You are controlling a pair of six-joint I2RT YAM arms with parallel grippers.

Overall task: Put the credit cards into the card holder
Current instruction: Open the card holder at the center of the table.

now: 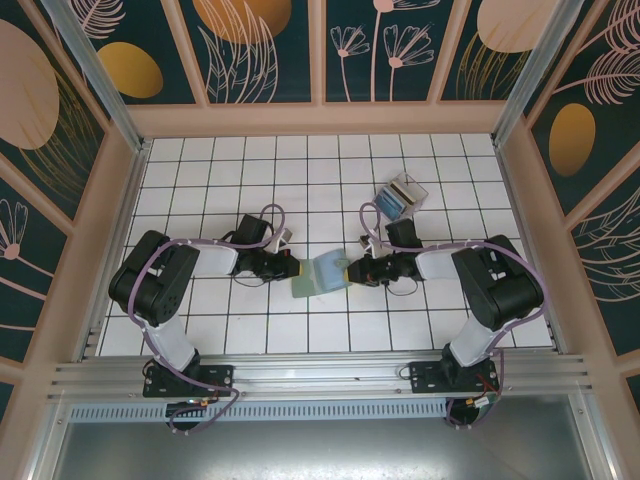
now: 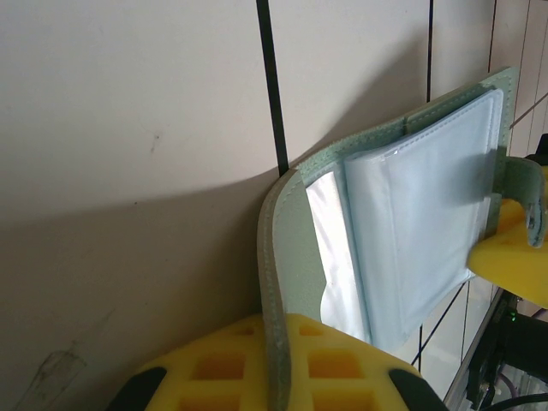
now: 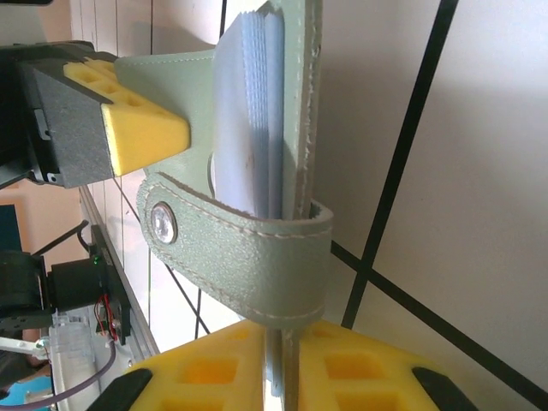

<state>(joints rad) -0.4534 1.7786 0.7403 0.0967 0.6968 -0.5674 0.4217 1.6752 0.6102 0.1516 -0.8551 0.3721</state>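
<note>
Both the left gripper (image 1: 287, 268) and right gripper (image 1: 352, 270) pinched the stitched grey-green wallet (image 1: 318, 276), its clear sleeves (image 2: 411, 214) fanned, over a white tiled worktop (image 1: 200, 180) walled by floral panels (image 1: 260, 50).

I find no writing, label, brand, number or sign that I can read, neither on the grey-green stitched folding card holder (image 1: 318, 275) nor on the white tiled bench (image 1: 200, 180).

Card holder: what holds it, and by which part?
The left gripper pinches one cover edge of the card holder; the right gripper pinches the opposite cover edge, by the snap strap.
</note>
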